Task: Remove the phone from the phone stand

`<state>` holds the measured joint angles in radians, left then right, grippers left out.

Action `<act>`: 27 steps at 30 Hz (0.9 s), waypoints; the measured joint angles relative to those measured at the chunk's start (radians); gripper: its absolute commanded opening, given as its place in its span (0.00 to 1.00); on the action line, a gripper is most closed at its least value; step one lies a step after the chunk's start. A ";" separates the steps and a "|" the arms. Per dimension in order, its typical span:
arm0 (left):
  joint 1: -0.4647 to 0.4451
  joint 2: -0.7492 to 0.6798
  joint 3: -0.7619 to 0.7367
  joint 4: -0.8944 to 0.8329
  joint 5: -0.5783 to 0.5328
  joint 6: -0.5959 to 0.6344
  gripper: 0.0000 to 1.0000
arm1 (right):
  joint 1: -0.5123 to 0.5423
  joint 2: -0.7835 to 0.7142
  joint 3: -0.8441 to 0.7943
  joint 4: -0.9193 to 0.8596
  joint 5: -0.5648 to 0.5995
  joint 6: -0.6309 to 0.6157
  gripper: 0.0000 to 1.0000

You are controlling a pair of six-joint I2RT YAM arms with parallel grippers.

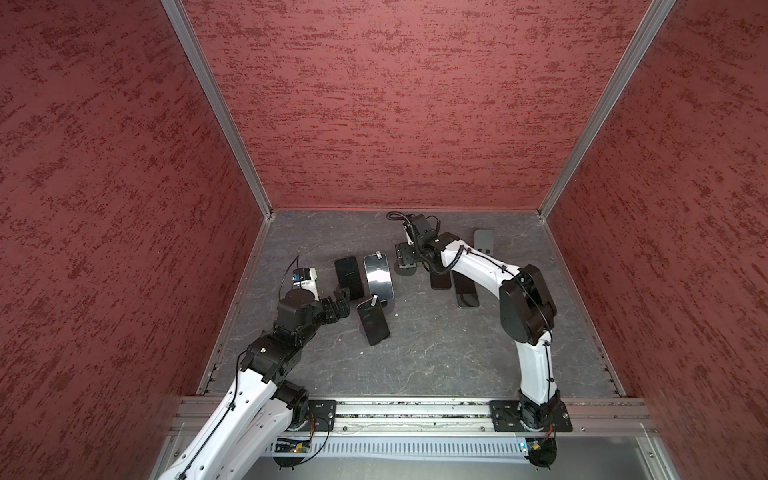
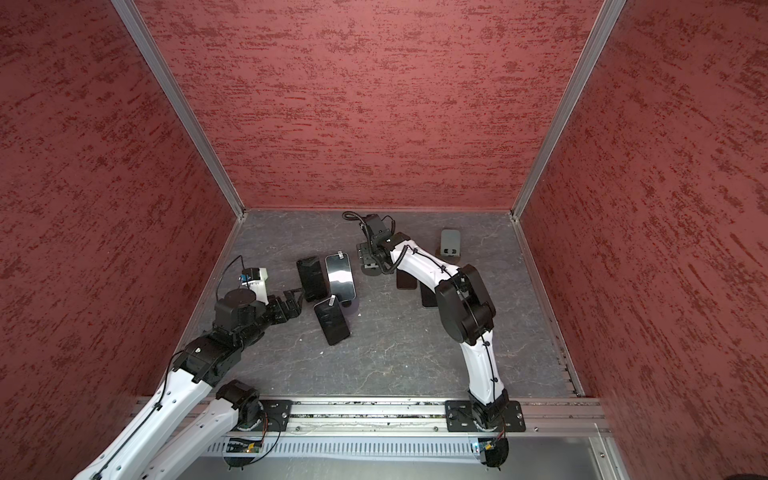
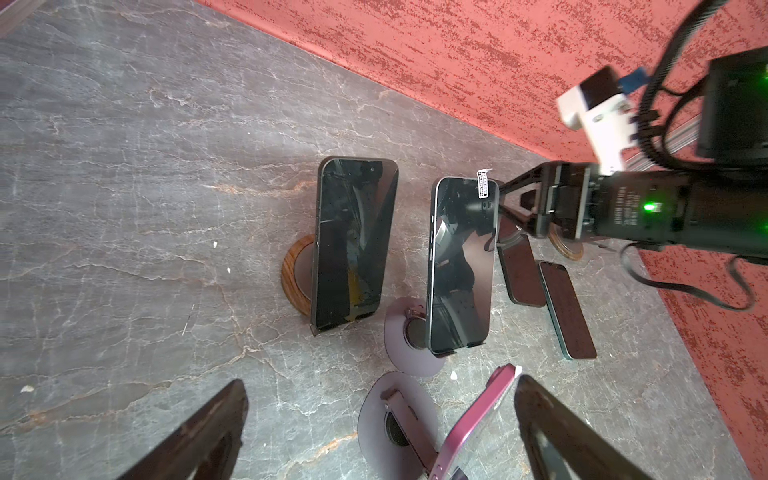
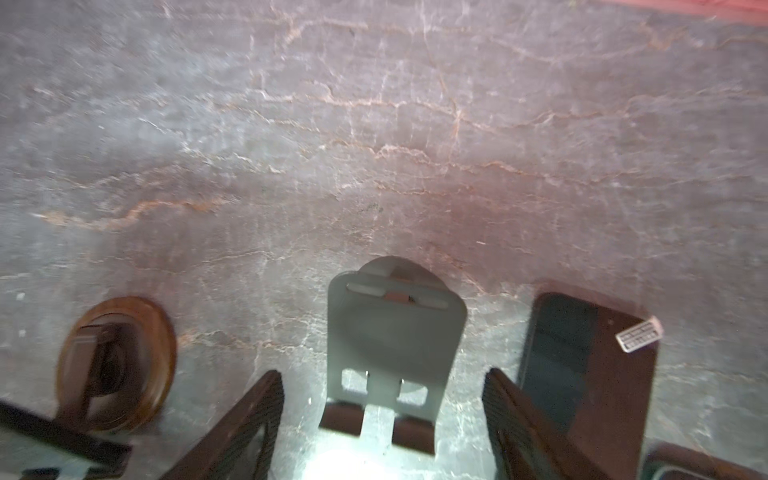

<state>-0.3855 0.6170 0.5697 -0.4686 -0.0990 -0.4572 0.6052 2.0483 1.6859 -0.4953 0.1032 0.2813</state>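
Three phones stand propped on phone stands at centre left. A black phone (image 1: 348,276) (image 3: 353,241) leans on a wood-ringed stand (image 3: 297,274). A reflective phone (image 1: 378,276) (image 3: 461,266) sits on a purple disc stand (image 3: 401,345). A magenta-edged phone (image 1: 373,320) (image 3: 473,419) sits on another disc stand (image 3: 382,411). My left gripper (image 1: 343,305) (image 3: 380,384) is open just left of the magenta phone, which lies close to one fingertip (image 3: 536,399). My right gripper (image 1: 405,262) (image 4: 382,374) is open and holds nothing, low over a bare round-based stand (image 1: 405,271).
Two phones (image 1: 440,280) (image 1: 465,291) lie flat under the right forearm. A bare grey stand (image 1: 483,241) (image 4: 395,345) stands at the back right. Red walls close in the grey stone floor (image 1: 436,353) on three sides.
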 measured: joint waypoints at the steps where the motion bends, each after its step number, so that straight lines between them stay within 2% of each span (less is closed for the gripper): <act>1: 0.000 0.000 0.000 -0.004 -0.001 0.000 1.00 | 0.000 -0.020 -0.019 0.013 -0.001 0.002 0.79; 7: 0.000 0.012 0.000 -0.016 0.002 0.000 1.00 | 0.019 -0.134 -0.158 0.091 -0.001 0.004 0.80; 17: -0.011 0.019 0.001 -0.046 0.007 -0.029 1.00 | 0.069 -0.221 -0.330 0.140 0.005 0.023 0.80; 27: -0.063 0.024 0.029 -0.124 -0.069 -0.096 0.99 | 0.119 -0.363 -0.489 0.208 0.005 0.053 0.80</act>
<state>-0.4488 0.6415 0.5991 -0.5922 -0.1684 -0.5529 0.7242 1.6852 1.1965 -0.2874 0.1085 0.3344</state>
